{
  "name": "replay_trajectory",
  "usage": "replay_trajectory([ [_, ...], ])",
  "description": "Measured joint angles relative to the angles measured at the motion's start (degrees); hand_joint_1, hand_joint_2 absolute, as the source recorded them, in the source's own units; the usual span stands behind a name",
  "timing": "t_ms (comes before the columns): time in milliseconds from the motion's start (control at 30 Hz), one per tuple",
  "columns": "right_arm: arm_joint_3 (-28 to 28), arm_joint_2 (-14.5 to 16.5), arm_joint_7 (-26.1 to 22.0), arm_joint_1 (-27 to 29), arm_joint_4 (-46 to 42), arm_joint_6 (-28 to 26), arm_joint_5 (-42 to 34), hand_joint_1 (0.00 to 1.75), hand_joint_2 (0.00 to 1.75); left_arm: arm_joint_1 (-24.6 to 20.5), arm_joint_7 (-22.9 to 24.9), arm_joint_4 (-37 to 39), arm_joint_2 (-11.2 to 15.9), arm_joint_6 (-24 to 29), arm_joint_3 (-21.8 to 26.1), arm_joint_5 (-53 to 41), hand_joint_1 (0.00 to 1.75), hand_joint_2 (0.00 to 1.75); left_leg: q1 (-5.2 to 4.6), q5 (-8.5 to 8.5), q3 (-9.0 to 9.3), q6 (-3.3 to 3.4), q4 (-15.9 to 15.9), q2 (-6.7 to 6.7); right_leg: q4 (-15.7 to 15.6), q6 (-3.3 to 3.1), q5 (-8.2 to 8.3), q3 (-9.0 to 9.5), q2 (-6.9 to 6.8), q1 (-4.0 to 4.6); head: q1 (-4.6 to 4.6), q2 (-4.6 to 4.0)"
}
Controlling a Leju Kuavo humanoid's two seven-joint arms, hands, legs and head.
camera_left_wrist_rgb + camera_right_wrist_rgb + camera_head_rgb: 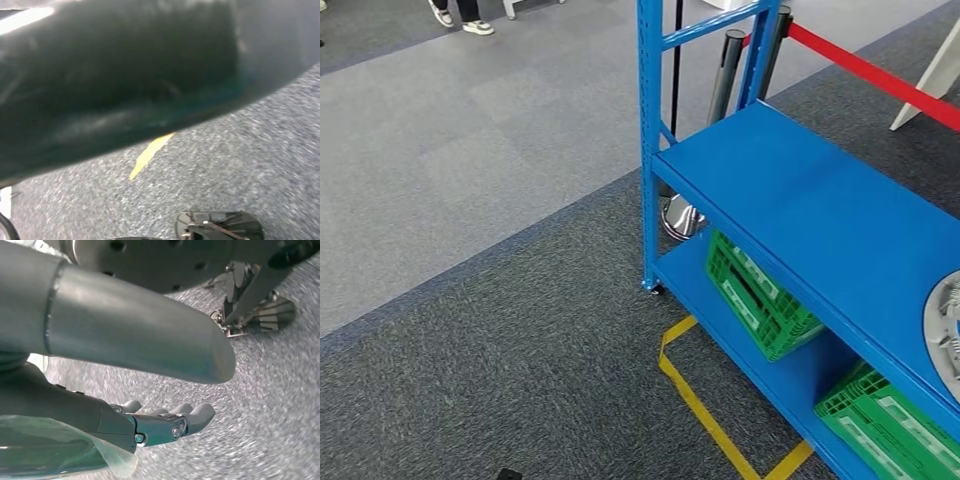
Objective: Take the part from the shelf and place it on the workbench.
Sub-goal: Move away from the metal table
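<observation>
Right wrist view is showing the right hand (166,422) hanging over grey carpet (271,415), fingers stretched apart, gripping nothing; the left hand's state I cannot tell.

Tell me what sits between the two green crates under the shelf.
Nothing in the head view: bare blue lower shelf separates the left crate from the right crate.

No text, label, brand or number can be read anywhere. The green crates (761,297) under the blue shelf (818,210) carry pale markings, too blurred and small to make out.
</observation>
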Motion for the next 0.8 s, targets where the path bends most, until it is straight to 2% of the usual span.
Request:
replay_trajectory([
  [33,-0.01,-0.05,-0.04,-0.02,0.0,0.01,-0.01,0.0,0.0,-0.15,-0.13,0.12,0.02,0.09,0.22,0.01,0.0,0.0,-0.14,2.06,1.51,0.41,-3.73,-1.34,0.01,0.02,0.0,0.08,0.75,0.05,0.02,0.0],
  [67,0.0,-0.08,-0.1,-0.09,0.0,0.02,-0.04,0.0,0.0,-0.29,-0.26,0.24,0.02,0.21,0.44,0.02,0.0,0.0,-0.19,3.42,2.84,0.7,-7.07,-2.6,0.09,0.1,0.01,0.01,1.49,0.07,0.03,0.0],
  [100,0.0,-0.1,-0.14,-0.17,0.0,0.03,-0.07,0.0,0.0,-0.41,-0.39,0.37,0.04,0.33,0.67,0.02,0.0,0.0,-0.24,3.99,3.68,0.84,-9.27,-3.59,0.17,0.27,0.08,-0.22,2.12,0.01,0.0,0.0],
  [133,0.0,-0.12,-0.19,-0.2,0.0,0.05,-0.1,0.0,0.0,-0.54,-0.49,0.5,0.07,0.46,0.9,0.02,0.0,0.0,-0.27,3.86,3.99,0.89,-10.19,-4.07,0.21,0.51,0.2,-0.53,2.71,-0.09,0.01,0.0],
  [167,0.01,-0.15,-0.21,-0.19,0.0,0.07,-0.12,0.0,0.0,-0.64,-0.56,0.64,0.09,0.58,1.14,0.02,0.0,0.0,-0.28,3.8,4.11,0.92,-10.71,-3.68,0.2,0.83,0.35,-0.95,3.34,-0.21,-0.03,0.0],
  [200,0.01,-0.23,-0.23,-0.13,0.0,0.08,-0.15,0.0,0.0,-0.74,-0.6,0.76,0.12,0.68,1.35,0.01,0.0,0.0,-0.25,3.89,4.2,1.04,-11.05,-3.06,0.31,1.11,0.34,-1.32,3.24,-0.31,-0.02,0.0],
  [233,0.01,-0.31,-0.25,-0.06,0.0,0.1,-0.2,0.0,0.0,-0.84,-0.61,0.87,0.13,0.77,1.56,0.0,0.0,0.0,-0.2,4.05,4.33,1.25,-11.43,-2.41,0.8,1.34,-0.01,-1.77,2.25,-0.28,0.08,0.0],
  [267,0.01,-0.4,-0.27,-0.1,0.0,0.1,-0.27,0.0,0.0,-0.91,-0.63,0.98,0.14,0.84,1.73,-0.03,0.0,0.0,-0.13,4.2,4.45,1.51,-11.8,-1.64,2.28,1.55,-0.97,-2.67,0.7,-0.2,0.22,0.0],
  [333,0.01,-0.57,-0.27,-0.4,0.0,0.14,-0.46,0.0,0.0,-0.97,-0.65,1.19,0.2,0.94,2.06,-0.14,0.0,0.0,-0.17,4.28,4.53,1.83,-12.08,0.06,8.44,1.98,-4.27,-5.78,-2.55,-0.18,0.44,0.0],
  [367,0.01,-0.65,-0.22,-0.56,0.0,0.17,-0.54,0.0,0.0,-0.96,-0.59,1.31,0.24,0.98,2.25,-0.25,0.0,0.0,-0.22,4.24,4.5,1.91,-12.06,1.0,12.19,2.25,-5.89,-7.68,-3.2,-0.3,0.49,0.0],
  [400,0.01,-0.73,-0.15,-0.62,0.0,0.26,-0.63,0.0,0.0,-0.95,-0.46,1.43,0.28,1.01,2.45,-0.38,0.0,0.0,-0.24,4.19,4.49,1.9,-12.04,1.93,14.88,2.51,-6.69,-9.01,-3.48,-0.46,0.47,0.0],
  [433,0.01,-0.8,-0.07,-0.59,0.0,0.36,-0.76,0.0,0.0,-0.98,-0.27,1.53,0.3,1.02,2.63,-0.52,0.0,0.0,-0.24,4.13,4.49,1.87,-12.03,2.77,15.79,2.74,-6.5,-9.42,-3.69,-0.62,0.48,0.0],
  [467,-0.01,-0.85,-0.01,-0.51,0.0,0.46,-0.92,0.0,0.0,-1.03,0.03,1.63,0.31,1.03,2.78,-0.67,0.0,0.0,-0.21,4.06,4.54,1.77,-12.01,3.52,14.33,2.91,-5.25,-8.59,-3.98,-0.78,0.49,0.0],
  [500,-0.02,-0.9,0.02,-0.45,0.0,0.56,-1.07,0.0,0.0,-1.1,0.34,1.73,0.31,1.02,2.91,-0.84,0.0,0.0,-0.16,3.95,4.64,1.62,-11.98,4.22,10.82,3.03,-3.31,-6.64,-4.62,-0.91,0.49,0.0],
  [567,-0.05,-0.93,0.03,-0.57,0.01,0.76,-1.24,0.0,0.0,-1.21,0.89,1.92,0.38,1.02,3.12,-1.18,0.0,0.0,-0.3,3.62,4.88,1.08,-11.82,5.38,3.08,2.85,-0.74,-2.33,-7.21,-0.83,0.49,0.0],
  [600,-0.06,-0.94,0.03,-0.7,0.02,0.85,-1.25,0.0,0.0,-1.27,1.06,1.99,0.44,1.02,3.22,-1.3,0.0,0.0,-0.43,3.48,5.02,0.77,-11.73,5.87,0.83,2.53,-0.28,-1.02,-8.03,-0.73,0.46,0.0],
  [633,-0.06,-0.94,0.03,-0.8,0.02,0.94,-1.25,0.0,0.0,-1.33,1.16,2.05,0.5,1.02,3.29,-1.36,0.0,0.0,-0.56,3.4,5.13,0.48,-11.66,6.32,0.07,2.14,-0.37,-0.59,-8.38,-0.58,0.42,0.0],
  [700,-0.06,-0.94,0.04,-0.8,0.02,1.01,-1.25,0.0,0.0,-1.51,1.34,2.14,0.57,1.03,3.37,-1.4,0.0,0.0,-0.51,3.25,5.36,-0.04,-11.61,7.21,0.04,1.33,-0.17,-0.77,-7.14,-0.49,0.4,0.0],
  [733,-0.06,-0.94,0.05,-0.76,0.02,1.01,-1.26,0.0,0.0,-1.59,1.39,2.17,0.59,1.03,3.4,-1.42,0.0,0.0,-0.34,2.82,5.36,-0.38,-11.24,6.7,-0.05,0.98,-0.06,-0.78,-6.58,-0.53,0.36,0.0],
  [767,-0.06,-0.95,0.07,-0.76,0.02,1.01,-1.27,0.0,0.0,-1.64,1.43,2.21,0.6,1.02,3.43,-1.43,0.0,0.0,-0.17,1.81,4.99,-0.7,-10.05,5.54,-0.18,0.61,0.1,-0.76,-5.98,-0.62,0.3,0.0],
  [800,-0.06,-0.95,0.08,-0.82,0.02,1.01,-1.28,0.0,0.0,-1.65,1.45,2.28,0.61,1.02,3.47,-1.44,0.0,0.0,-0.02,0.16,4.01,-0.96,-7.55,4.0,-0.28,0.27,0.29,-0.58,-5.34,-0.72,0.22,0.0],
])
